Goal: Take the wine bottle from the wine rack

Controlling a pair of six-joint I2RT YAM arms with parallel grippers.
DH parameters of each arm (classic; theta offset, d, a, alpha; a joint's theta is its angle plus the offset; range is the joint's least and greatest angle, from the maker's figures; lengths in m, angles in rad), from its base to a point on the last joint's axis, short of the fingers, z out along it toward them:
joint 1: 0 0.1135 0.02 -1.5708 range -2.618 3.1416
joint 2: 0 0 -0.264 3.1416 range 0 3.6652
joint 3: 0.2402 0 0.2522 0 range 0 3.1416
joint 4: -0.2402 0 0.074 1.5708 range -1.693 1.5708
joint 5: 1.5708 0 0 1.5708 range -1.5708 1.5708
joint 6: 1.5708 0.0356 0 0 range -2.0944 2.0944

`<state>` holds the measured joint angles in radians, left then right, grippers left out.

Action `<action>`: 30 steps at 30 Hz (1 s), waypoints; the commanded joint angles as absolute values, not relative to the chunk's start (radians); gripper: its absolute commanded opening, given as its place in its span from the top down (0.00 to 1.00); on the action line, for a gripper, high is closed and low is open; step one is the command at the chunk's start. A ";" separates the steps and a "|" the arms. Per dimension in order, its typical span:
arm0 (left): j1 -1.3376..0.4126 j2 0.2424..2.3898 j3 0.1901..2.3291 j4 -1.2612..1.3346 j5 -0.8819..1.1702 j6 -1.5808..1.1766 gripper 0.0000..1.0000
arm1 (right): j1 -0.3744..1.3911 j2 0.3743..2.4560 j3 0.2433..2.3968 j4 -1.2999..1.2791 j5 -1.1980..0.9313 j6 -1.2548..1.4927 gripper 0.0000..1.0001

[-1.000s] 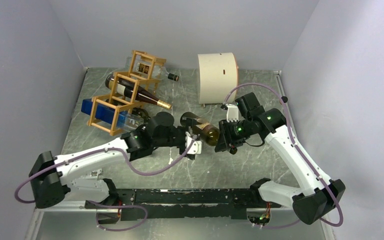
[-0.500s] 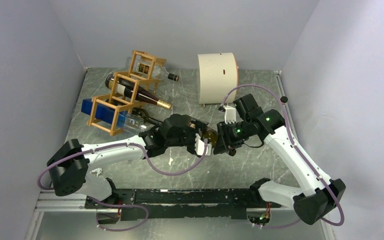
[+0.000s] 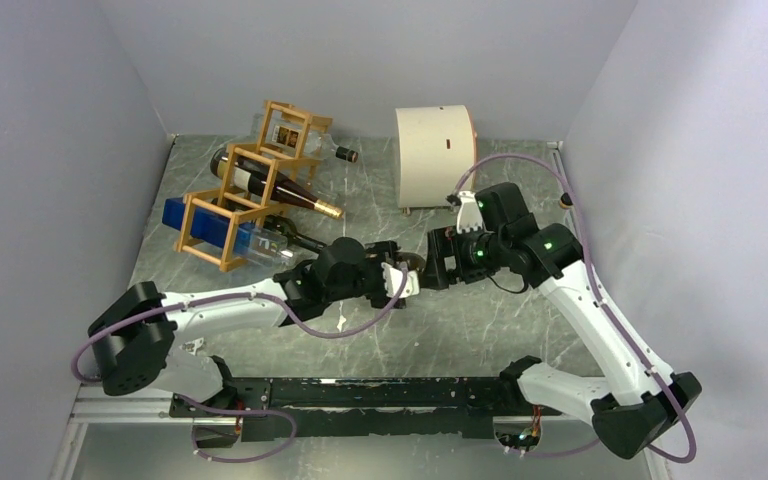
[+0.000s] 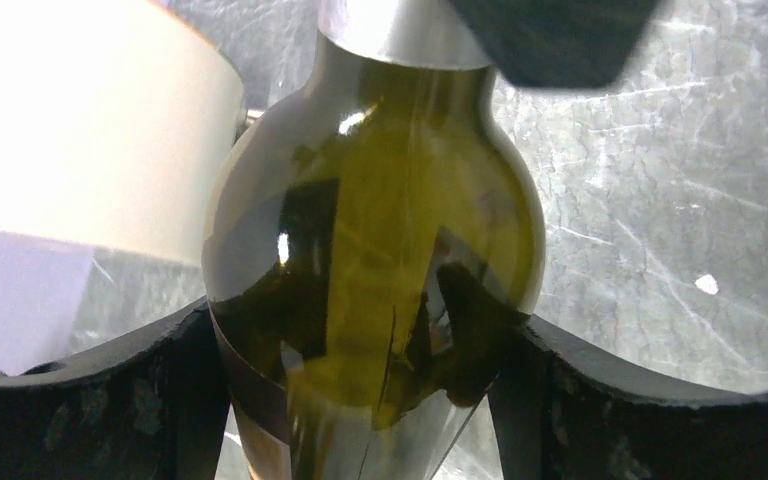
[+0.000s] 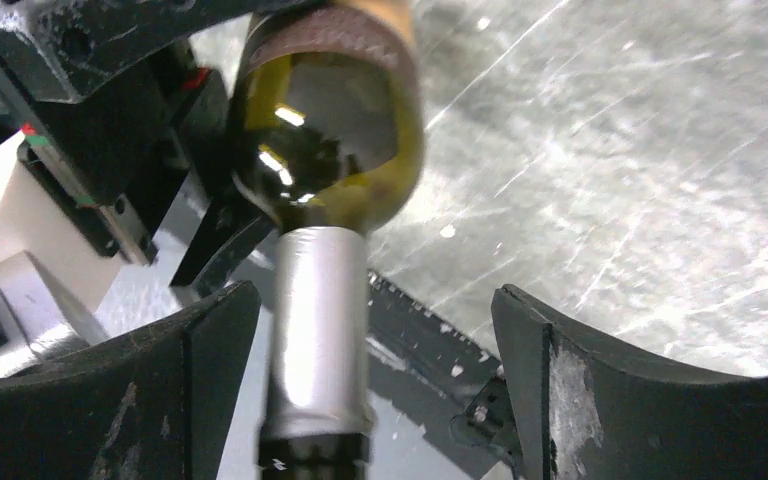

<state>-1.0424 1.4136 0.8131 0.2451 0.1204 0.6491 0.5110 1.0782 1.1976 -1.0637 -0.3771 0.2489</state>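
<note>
wine bottle (image 4: 370, 250): off the wine rack (image 3: 230, 215), near the centre of the worktop (image 3: 460, 330), steeply tilted with its neck upward. the rack stands at ten o'clock, well apart from it.

left claw (image 4: 365, 335): clamped on the bottle's body just below the shoulder, pressing both flanks. right claw (image 5: 375, 300): apart, with the foil-capped neck lying in the gap, nearer one side; no grip evident.

handling, by judgement: olive glass, rigid, smooth and breakable; likely heavy, more so if full. the curved wall gives little bite, so slip or roll in the grip is the main risk. the straight body, where the left claw sits, is the sound place to hold. the neck is narrow and its foil slick, and a hold there would leave the weight hanging far out.

not determinable: fill level; whether the bottle rests on the worktop or hangs clear of it. overhead, both wrists cover nearly all of the bottle. its base is cut off in the left wrist view. its mouth is cut off at the bottom edge of the right wrist view, where the neck is blurred. label band unreadable.

other items: cream drum (image 3: 435, 155) at one o'clock; dark bottle (image 3: 270, 185) in the rack.
</note>
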 commanded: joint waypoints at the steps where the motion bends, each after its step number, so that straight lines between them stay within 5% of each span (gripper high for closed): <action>1: -1.040 1.319 0.791 0.407 0.023 0.432 0.93 | 0.512 1.056 1.257 -0.970 -0.163 0.309 0.07; 11: -1.040 1.224 0.741 0.413 -0.116 -0.039 0.93 | 0.514 0.887 1.012 -0.441 -0.239 0.375 0.09; 24: -1.040 1.236 0.748 0.377 -0.076 -0.154 0.93 | 0.523 0.962 0.842 -0.028 -0.315 0.524 0.18; 27: -1.040 1.244 0.753 0.382 -0.057 -0.168 0.93 | 0.525 0.986 0.841 -0.006 -0.331 0.527 0.29; 30: -1.040 1.238 0.752 0.388 -0.041 -0.182 0.93 | 0.526 1.016 0.852 -0.022 -0.345 0.514 0.51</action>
